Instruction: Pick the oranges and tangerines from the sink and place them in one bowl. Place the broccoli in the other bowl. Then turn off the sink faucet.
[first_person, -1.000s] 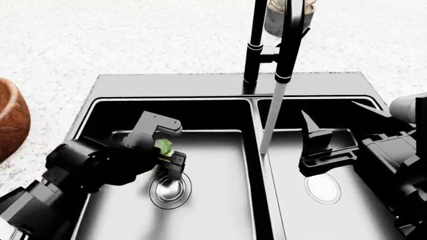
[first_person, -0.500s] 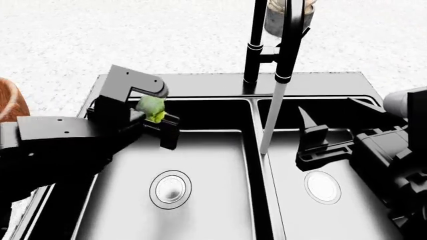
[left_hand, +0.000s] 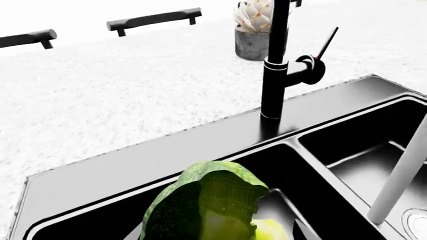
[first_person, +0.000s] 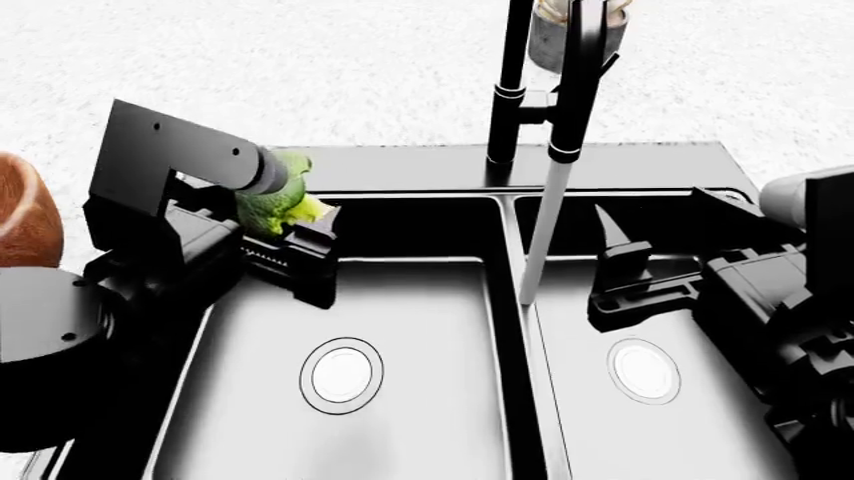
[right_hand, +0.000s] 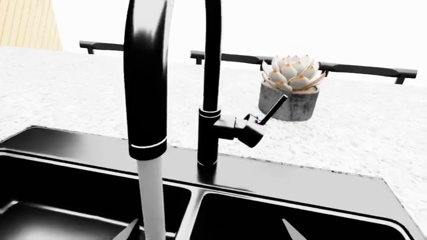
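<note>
**Kid:** What's that brown thing way over on the side?

**Me:** That's the brown bowl (first_person: 24, 210). It's for fruit, so I must not drop anything there.

**Kid:** What's your left hand (first_person: 274, 235) got?

**Me:** It's squeezed tight on the broccoli (first_person: 276, 205), up over the back corner of the sink (first_person: 400, 165).

**Kid:** Where does it go?

**Me:** In the white bowl. I can't see it here, so I'd lift slowly, keep squeezing, and look around first.

**Kid:** And the tap (first_person: 514, 80)?

**Me:** Water's running. My right hand (first_person: 627, 275) waits above the other basin, fingers apart.
</note>
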